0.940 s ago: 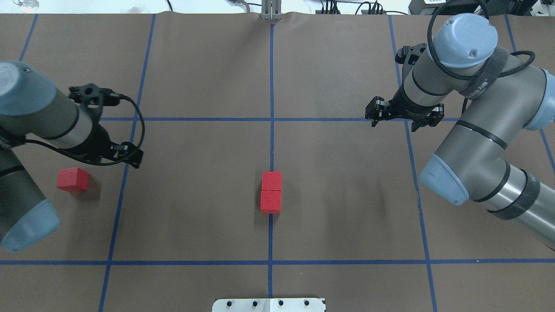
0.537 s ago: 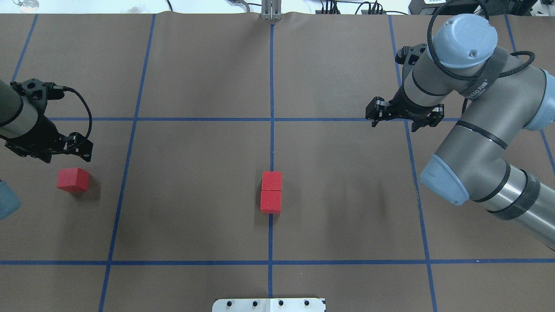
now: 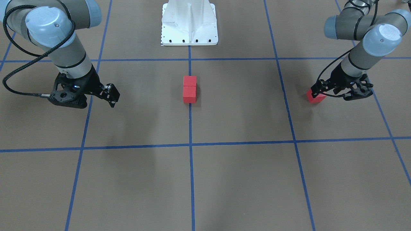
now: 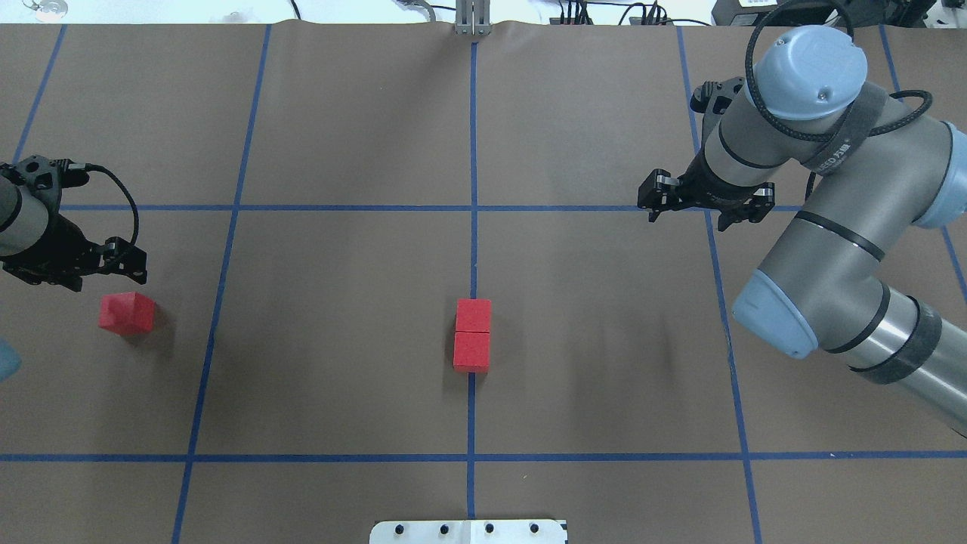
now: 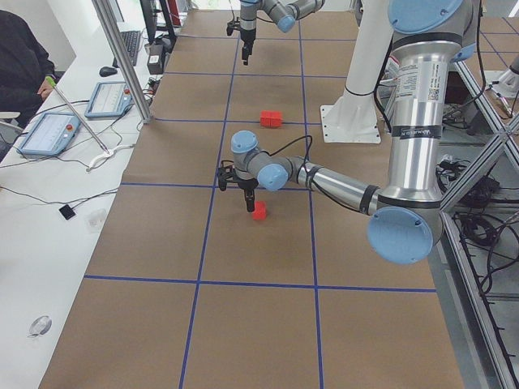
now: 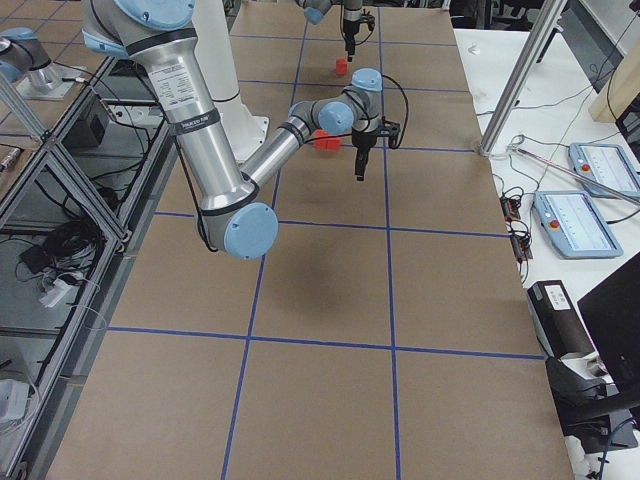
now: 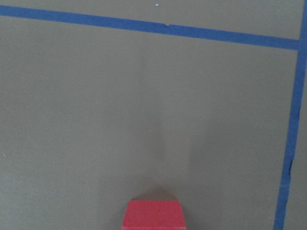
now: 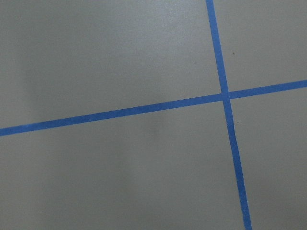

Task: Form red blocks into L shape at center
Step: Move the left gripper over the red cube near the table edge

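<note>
Since the earlier frame the left gripper [image 4: 94, 272] has been carried further toward the left edge, jaws spread wide; the lone block [image 4: 127, 313] lies just below it, outside the jaws. The paired blocks [image 4: 473, 335] are set touching at the center [image 4: 474, 276], and the right gripper [image 4: 688, 220] is kept unmoved at upper right, jaws wide.

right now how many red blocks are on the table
3 blocks: two touch at the center; one sits apart near the left gripper. None looks hidden.

A robotics lab: grey-and-blue robot arms [image 4: 831, 204] over a brown paper-covered bench [image 4: 340, 113] gridded in blue tape [image 4: 474, 136], touchscreen control pendants [image 6: 572, 222] on a white desk [image 5: 49, 203].
</note>
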{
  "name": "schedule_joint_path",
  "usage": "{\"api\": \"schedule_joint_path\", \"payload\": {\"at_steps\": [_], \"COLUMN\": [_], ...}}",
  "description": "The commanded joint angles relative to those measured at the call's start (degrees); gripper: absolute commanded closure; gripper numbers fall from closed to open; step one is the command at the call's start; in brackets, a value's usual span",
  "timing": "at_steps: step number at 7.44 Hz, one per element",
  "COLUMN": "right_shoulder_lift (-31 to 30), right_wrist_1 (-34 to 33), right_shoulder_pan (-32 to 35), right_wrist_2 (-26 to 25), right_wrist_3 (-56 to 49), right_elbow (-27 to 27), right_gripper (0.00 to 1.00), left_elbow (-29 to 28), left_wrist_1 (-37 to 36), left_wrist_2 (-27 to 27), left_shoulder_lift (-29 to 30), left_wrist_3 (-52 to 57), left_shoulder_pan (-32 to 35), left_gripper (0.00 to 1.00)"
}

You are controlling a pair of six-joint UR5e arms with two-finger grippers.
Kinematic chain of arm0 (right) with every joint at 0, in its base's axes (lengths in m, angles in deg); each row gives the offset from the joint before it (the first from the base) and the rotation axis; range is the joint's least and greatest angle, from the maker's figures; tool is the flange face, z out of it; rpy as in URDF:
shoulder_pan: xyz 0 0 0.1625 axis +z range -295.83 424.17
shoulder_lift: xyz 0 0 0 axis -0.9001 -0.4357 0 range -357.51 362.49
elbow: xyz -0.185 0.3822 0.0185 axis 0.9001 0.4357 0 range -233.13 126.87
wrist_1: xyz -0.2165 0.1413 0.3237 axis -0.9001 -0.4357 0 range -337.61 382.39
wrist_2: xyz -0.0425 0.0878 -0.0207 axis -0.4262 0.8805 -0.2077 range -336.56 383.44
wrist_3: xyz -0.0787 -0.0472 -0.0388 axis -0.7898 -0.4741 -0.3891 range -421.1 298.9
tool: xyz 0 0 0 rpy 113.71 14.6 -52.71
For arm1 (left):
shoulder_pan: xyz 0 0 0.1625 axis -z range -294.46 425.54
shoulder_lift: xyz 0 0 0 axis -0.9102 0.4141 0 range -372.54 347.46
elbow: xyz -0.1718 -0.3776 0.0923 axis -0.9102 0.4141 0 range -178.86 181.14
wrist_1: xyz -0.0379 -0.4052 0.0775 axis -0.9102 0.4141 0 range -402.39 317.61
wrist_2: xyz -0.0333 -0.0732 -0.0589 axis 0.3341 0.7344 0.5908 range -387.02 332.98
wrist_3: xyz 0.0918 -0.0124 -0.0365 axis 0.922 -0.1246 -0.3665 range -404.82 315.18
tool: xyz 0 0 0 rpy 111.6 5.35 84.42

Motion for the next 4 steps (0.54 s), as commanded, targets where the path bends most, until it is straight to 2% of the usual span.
{"api": "schedule_joint_path", "payload": {"at_steps": [1, 4], "right_shoulder_lift": [0.0, 0.1], "right_wrist_1": [0.0, 0.1], "right_shoulder_pan": [0.0, 0.0], "right_wrist_2": [0.1, 0.0], "right_wrist_3": [0.1, 0.0], "right_elbow": [-0.1, 0.0], "right_gripper": [0.01, 0.01], "left_elbow": [-2.8, -3.4], "left_wrist_1": [1.0, 0.8], "left_wrist_2": [-0.2, -0.3], "left_shoulder_lift": [0.4, 0.9], "left_wrist_3": [-0.4, -0.3], "left_shoulder_pan": [-0.2, -3.5], "left_gripper": [0.01, 0.01]}}
